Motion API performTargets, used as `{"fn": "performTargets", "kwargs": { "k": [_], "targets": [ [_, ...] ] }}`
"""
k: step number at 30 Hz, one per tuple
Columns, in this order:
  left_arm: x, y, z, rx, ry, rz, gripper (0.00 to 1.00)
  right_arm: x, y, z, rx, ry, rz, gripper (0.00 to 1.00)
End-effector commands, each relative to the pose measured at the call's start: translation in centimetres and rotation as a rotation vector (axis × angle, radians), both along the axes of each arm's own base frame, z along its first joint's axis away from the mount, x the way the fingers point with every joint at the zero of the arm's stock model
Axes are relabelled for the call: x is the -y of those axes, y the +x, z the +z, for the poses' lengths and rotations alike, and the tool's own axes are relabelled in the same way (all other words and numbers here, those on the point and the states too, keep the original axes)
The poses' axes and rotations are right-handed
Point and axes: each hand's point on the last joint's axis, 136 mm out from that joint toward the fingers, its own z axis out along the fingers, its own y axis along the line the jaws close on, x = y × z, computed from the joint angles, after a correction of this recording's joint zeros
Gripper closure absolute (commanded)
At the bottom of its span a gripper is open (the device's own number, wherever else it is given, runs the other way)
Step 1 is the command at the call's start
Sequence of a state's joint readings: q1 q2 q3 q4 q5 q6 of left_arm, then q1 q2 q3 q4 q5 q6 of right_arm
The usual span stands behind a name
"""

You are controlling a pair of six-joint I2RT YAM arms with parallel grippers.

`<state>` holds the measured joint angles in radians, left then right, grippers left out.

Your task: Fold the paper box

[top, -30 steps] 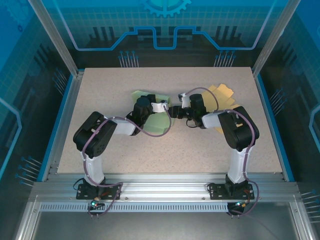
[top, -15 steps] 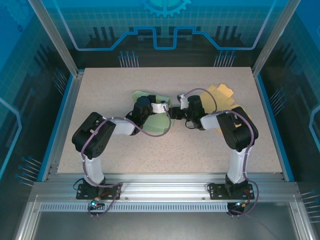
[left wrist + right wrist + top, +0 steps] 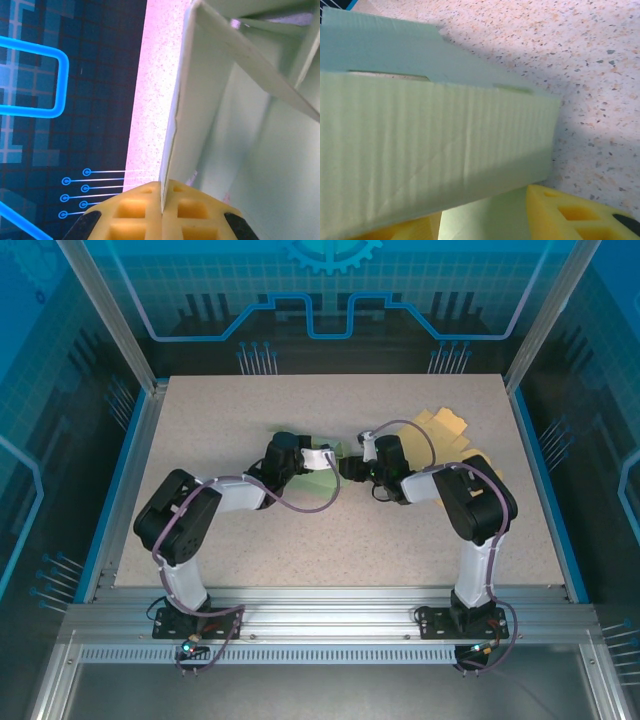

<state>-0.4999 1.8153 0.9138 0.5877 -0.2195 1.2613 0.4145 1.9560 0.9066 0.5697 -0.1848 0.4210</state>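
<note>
The pale green paper box point(image 3: 318, 483) stands partly raised at the table's middle, between both arms. My left gripper point(image 3: 162, 192) is shut on the thin edge of one upright box wall point(image 3: 200, 110), its yellow pads point(image 3: 135, 210) pressed on either side of the wall. From above, the left gripper point(image 3: 328, 455) sits at the box's far side. My right gripper point(image 3: 480, 220) is open at the box's right end, with a corrugated green flap point(image 3: 435, 145) lying across and between its yellow fingers point(image 3: 570, 215). From above, the right gripper point(image 3: 350, 468) nearly meets the left one.
Flat yellow cardboard point(image 3: 447, 428) lies at the back right, behind the right arm. The speckled table point(image 3: 250, 540) has bare room in front of the box and to the left. Blue rails point(image 3: 125, 475) border the table's sides.
The left gripper has barely moved, but less green shows from above. The right gripper has stayed almost in place at the box and its jaws have narrowed a little.
</note>
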Motion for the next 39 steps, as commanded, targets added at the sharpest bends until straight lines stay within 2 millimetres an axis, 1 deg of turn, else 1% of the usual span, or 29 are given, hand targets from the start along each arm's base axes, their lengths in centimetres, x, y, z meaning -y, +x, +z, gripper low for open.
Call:
{"fn": "performTargets", "kwargs": {
  "k": [1, 4, 7, 10, 14, 17, 19, 22, 23, 25, 26, 28, 34, 37, 39],
  "targets": [
    [1.3, -1.8, -2.1, -0.134, -0.020, -0.070, 0.95, -0.7, 0.8, 2.8, 0.092, 0.017, -0.014, 0.52],
    [1.3, -1.3, -1.8, -0.141, -0.034, -0.050, 0.95, -0.9, 0.6, 2.7, 0.093, 0.005, -0.007, 0.51],
    [1.2, -0.2, -0.9, -0.142, -0.060, -0.009, 0.97, -0.9, 0.4, 2.6, 0.092, -0.002, 0.005, 0.51],
    [1.0, 0.9, -0.3, -0.180, -0.056, 0.027, 0.99, -1.0, 0.1, 2.7, 0.090, -0.016, 0.026, 0.49],
    [1.1, 1.1, -0.4, -0.301, -0.058, 0.042, 0.99, -0.8, 0.0, 3.0, 0.094, -0.050, 0.039, 0.47],
    [1.1, 1.3, -0.9, -0.333, -0.042, 0.042, 0.98, -0.7, 0.2, 3.0, 0.088, -0.057, 0.042, 0.47],
    [1.1, 1.6, -1.5, -0.346, -0.014, 0.045, 0.95, -0.5, 0.4, 2.9, 0.082, -0.050, 0.043, 0.47],
    [1.2, 2.0, -1.5, -0.370, 0.002, 0.053, 0.88, -0.4, 0.7, 2.6, 0.060, -0.032, 0.048, 0.47],
    [1.3, 2.1, -1.4, -0.374, -0.001, 0.047, 0.83, -0.4, 0.7, 2.5, 0.054, -0.031, 0.048, 0.47],
    [1.7, 2.1, -1.0, -0.378, -0.007, 0.032, 0.71, -0.3, 0.8, 2.4, 0.044, -0.026, 0.050, 0.47],
    [1.8, 2.1, -0.7, -0.382, -0.012, 0.023, 0.66, -0.3, 0.8, 2.3, 0.039, -0.025, 0.051, 0.47],
    [2.1, 2.4, -0.1, -0.382, -0.024, 0.010, 0.62, -0.2, 0.8, 2.2, 0.032, -0.022, 0.049, 0.48],
    [2.6, 2.5, 1.6, -0.364, -0.034, -0.046, 0.61, 0.0, 1.0, 2.3, 0.023, -0.023, 0.050, 0.48],
    [2.2, 2.9, 2.5, -0.335, -0.032, -0.052, 0.60, 0.0, 1.1, 2.4, 0.018, -0.028, 0.054, 0.48],
    [1.5, 3.1, 2.9, -0.321, -0.018, -0.051, 0.61, -0.1, 1.2, 2.5, 0.017, -0.024, 0.059, 0.48]
  ]
}}
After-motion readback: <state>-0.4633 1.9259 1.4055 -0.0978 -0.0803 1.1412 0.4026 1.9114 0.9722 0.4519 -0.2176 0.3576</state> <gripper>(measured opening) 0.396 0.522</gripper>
